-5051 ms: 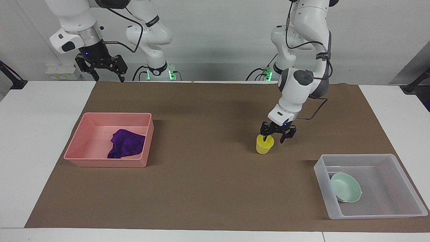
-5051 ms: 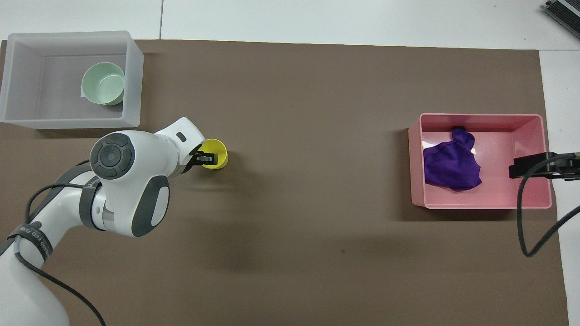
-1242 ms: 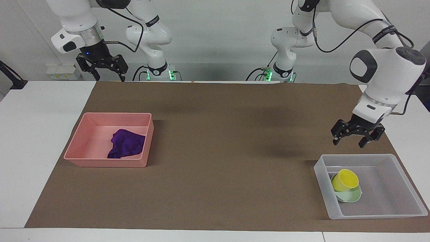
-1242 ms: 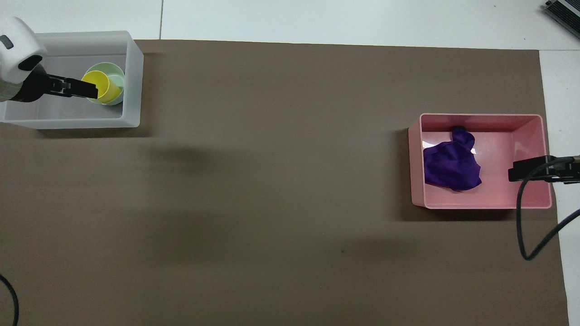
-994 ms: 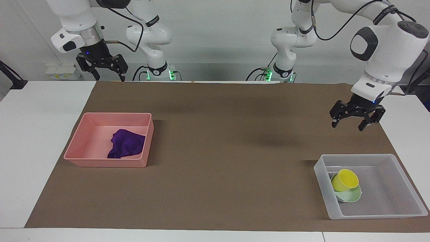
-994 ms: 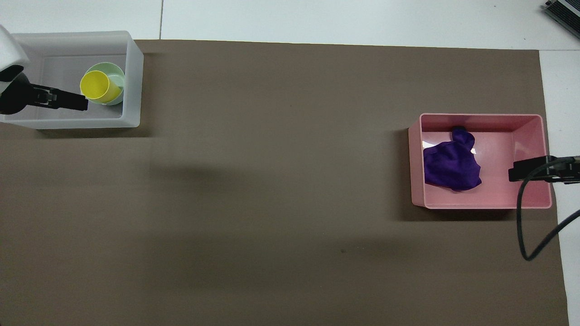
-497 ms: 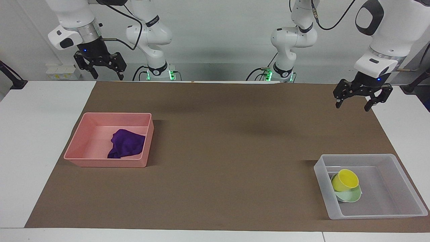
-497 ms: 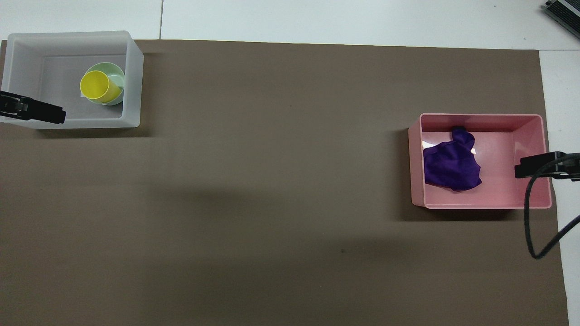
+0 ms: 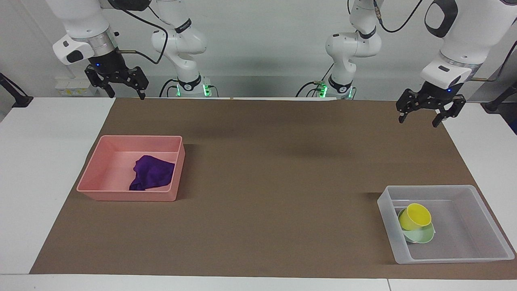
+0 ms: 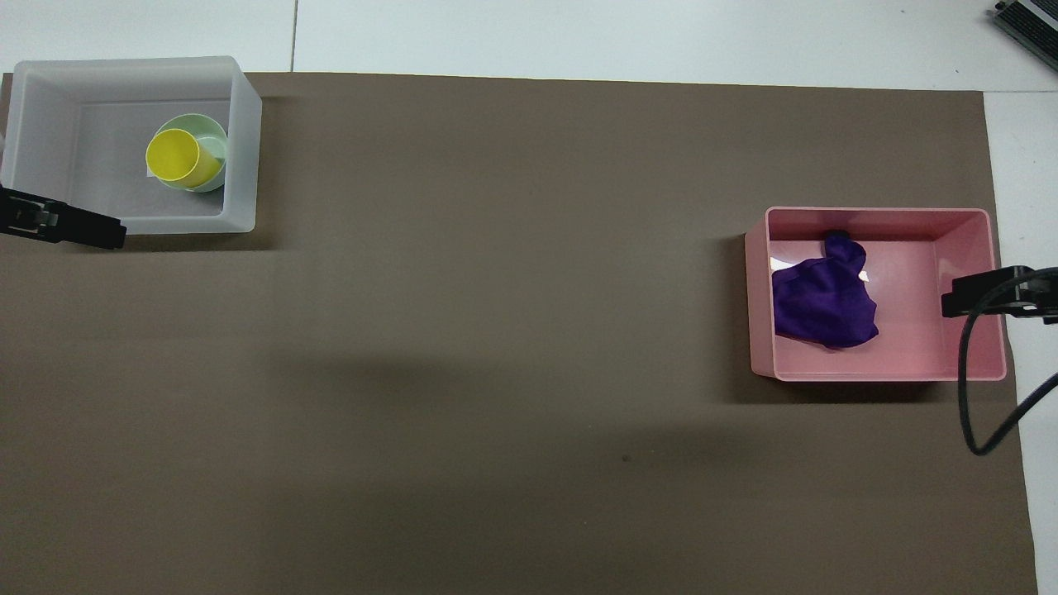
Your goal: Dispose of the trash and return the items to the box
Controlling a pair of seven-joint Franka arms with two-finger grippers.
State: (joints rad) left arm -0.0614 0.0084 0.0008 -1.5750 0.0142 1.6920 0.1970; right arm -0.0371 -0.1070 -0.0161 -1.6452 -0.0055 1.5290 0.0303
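The yellow cup (image 9: 415,216) (image 10: 173,155) leans tilted in the mint-green bowl (image 9: 422,235) (image 10: 213,149), both inside the translucent box (image 9: 476,226) (image 10: 50,107) at the left arm's end of the table. The purple cloth (image 9: 151,173) (image 10: 822,302) lies in the pink tray (image 9: 121,194) (image 10: 975,248) at the right arm's end. My left gripper (image 9: 420,118) is open and empty, raised over the mat's edge near the robots; one fingertip (image 10: 91,231) shows in the overhead view. My right gripper (image 9: 120,93) is open and empty, raised and waiting near its base; its tip (image 10: 963,302) shows over the pink tray's edge.
A brown mat (image 9: 258,182) (image 10: 496,330) covers most of the white table. The right arm's black cable (image 10: 971,397) hangs over the mat's edge beside the pink tray.
The left gripper, open and empty, rose from above the box and drew back toward the robots. The cup stays in the bowl. The right gripper shifted slightly.
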